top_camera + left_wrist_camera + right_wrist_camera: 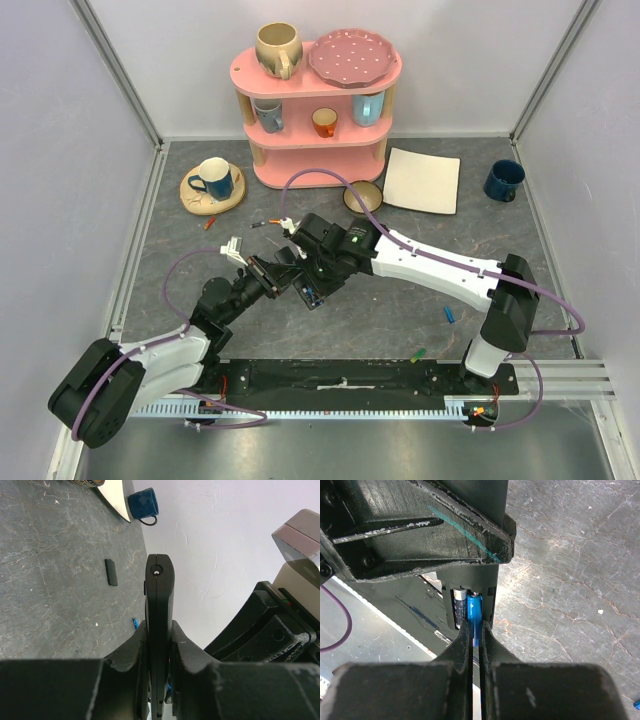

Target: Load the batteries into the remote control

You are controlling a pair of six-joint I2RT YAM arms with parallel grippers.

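Observation:
My left gripper is shut on the black remote control and holds it edge-on above the table; in the top view the left gripper meets the right gripper over the remote. My right gripper is shut on a blue battery that lies in the remote's open compartment, beside a dark battery. Loose batteries lie on the table: blue, green and orange. A small black cover piece lies flat on the table.
A pink shelf with cups and a plate stands at the back. A blue mug on a wooden coaster is at back left. A beige board and another blue mug are at back right.

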